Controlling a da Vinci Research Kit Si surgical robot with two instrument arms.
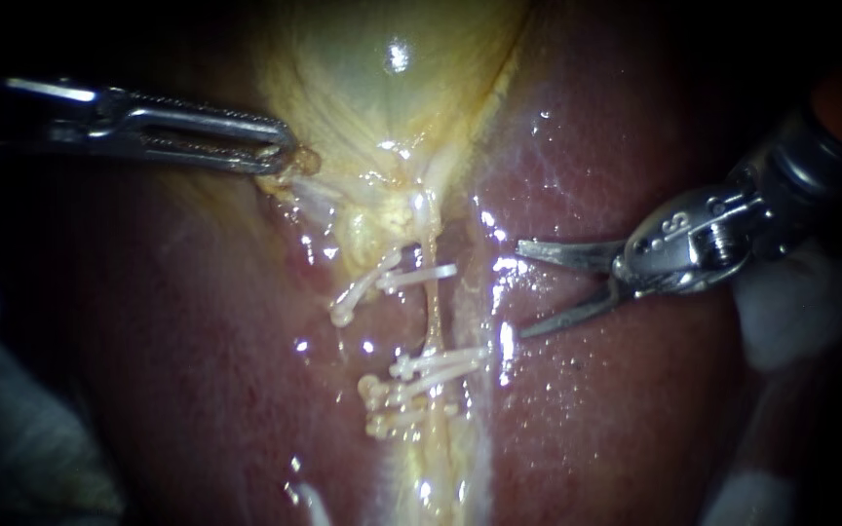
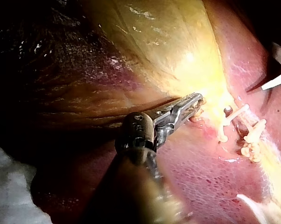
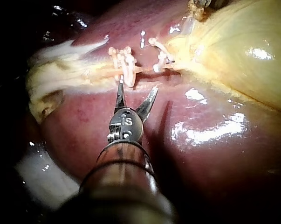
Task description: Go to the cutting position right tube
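While the left instrument [image 1: 280, 154] grips gallbladder [image 1: 372, 78], the right instrument [image 1: 521, 290], jaws apart, sits just beside the tube [image 1: 433, 307].

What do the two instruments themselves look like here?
The left instrument: bright silver metal, long straight jaws with a slot down each and fine teeth along the edges, on a rounded pinned wrist and a dark shaft. The right instrument: two slim, pointed, slightly curved blades on a bulkier silver wrist stamped with small marks; dark shaft with ring bands.
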